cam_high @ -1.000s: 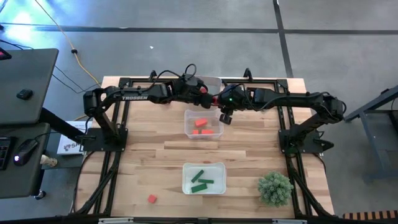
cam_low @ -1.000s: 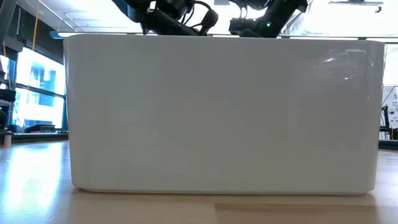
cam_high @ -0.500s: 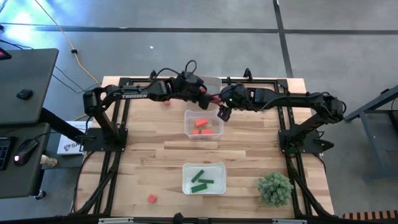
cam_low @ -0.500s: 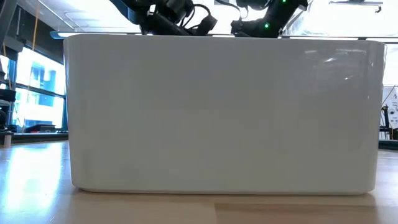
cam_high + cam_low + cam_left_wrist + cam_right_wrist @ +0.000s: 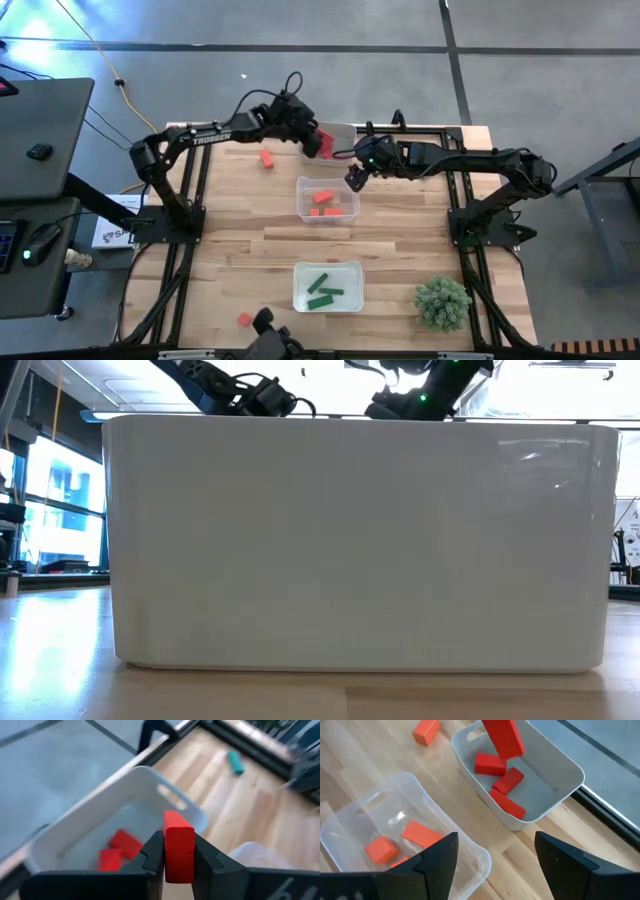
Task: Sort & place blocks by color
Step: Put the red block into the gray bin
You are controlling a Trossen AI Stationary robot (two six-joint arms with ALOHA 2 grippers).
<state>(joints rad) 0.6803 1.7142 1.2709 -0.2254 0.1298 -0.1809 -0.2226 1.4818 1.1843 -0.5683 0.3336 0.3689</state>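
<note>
My left gripper (image 5: 322, 143) is shut on a crimson block (image 5: 178, 845) above the white tray (image 5: 348, 128) at the table's far edge. That tray (image 5: 560, 765) holds three crimson blocks (image 5: 507, 804). My right gripper (image 5: 495, 865) stands open and empty over the far right corner of the middle clear tray (image 5: 327, 198), which holds orange-red blocks (image 5: 422, 834). Green blocks (image 5: 322, 290) lie in the near clear tray. One orange-red block (image 5: 267, 158) lies on the table's far left, another (image 5: 244, 319) near the front edge. A green block (image 5: 235, 762) lies on the wood. My left gripper pinches the crimson block's two opposite long faces (image 5: 167, 857) between its two fingers. The fingers (image 5: 152, 855) slant down from the table's left. The block (image 5: 502, 737) hangs tilted, lifted clear above the white tray.
A bushy green plant (image 5: 442, 302) stands at the near right corner. A dark thing (image 5: 268, 345) shows at the table's near edge. The near tray's pale wall (image 5: 350, 540) fills the low view, with both arms above it.
My left gripper has swung toward the far edge and a little left, rolling its wrist. It has carried the crimson block from beside my right gripper to above the white tray. My right gripper has rolled in place. A dark thing has appeared at the near edge.
</note>
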